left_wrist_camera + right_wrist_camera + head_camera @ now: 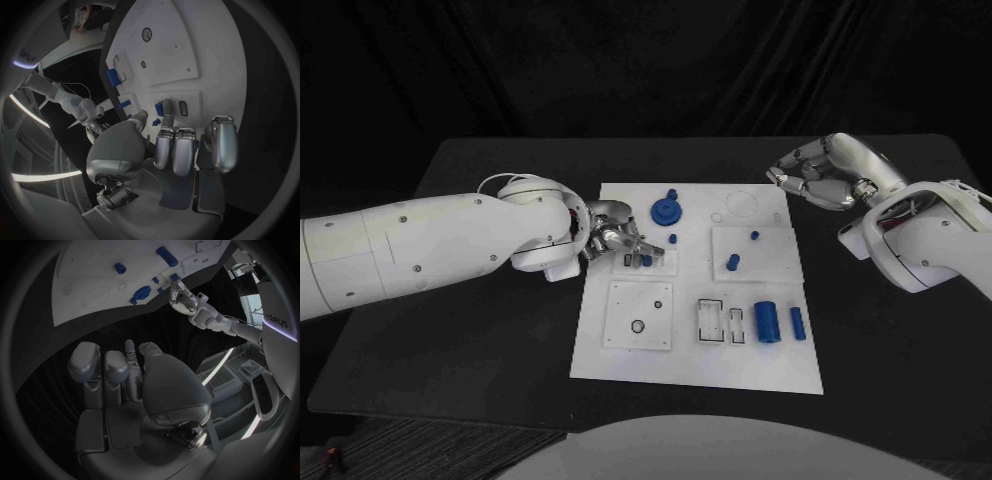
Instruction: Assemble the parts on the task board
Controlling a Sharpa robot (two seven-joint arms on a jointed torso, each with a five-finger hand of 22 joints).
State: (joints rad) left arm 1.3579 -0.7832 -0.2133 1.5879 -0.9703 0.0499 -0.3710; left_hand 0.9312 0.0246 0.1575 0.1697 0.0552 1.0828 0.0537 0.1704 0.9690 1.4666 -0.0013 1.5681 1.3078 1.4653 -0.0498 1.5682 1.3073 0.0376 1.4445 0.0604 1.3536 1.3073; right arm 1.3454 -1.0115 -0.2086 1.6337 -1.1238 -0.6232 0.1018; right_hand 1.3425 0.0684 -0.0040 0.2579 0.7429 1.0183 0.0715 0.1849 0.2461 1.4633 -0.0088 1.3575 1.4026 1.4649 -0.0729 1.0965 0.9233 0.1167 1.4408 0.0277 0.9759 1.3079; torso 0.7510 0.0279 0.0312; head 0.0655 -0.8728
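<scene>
Two hands in frame. Left hand (610,238) sits at the left edge of the task board (697,375), over a small raised oblong plate (651,263) in the board's upper left. Its fingertips (164,134) come down around a small blue part (645,260) on that plate; the left wrist view shows fingers touching or just beside a blue piece (159,108) next to a dark rectangular slot (183,108), but I can't tell whether it actually grips it.

Board is a white plate mid-counter (473,330), lying flat, long side running away from the robot. Below the left hand: a raised square plate (640,314) with a small dark ring (639,326) on it. Upper middle: a blue round part with a knob (669,210), plus a small blue peg (672,239) just below it. Right of those, another raised square (751,248) carries two small blue pegs (733,263), upright. Faint circular outlines (740,204) at the top right corner, hard to make out. Lower middle: two dark-outlined rectangular recesses (724,321), contents unclear. Just right of them, a large blue cylinder (767,320) and a thinner one (796,322) lie side by side, apart.

Right hand (826,175) hovers off the board's upper right corner, fingers curled in, holding nothing that I can see.
</scene>
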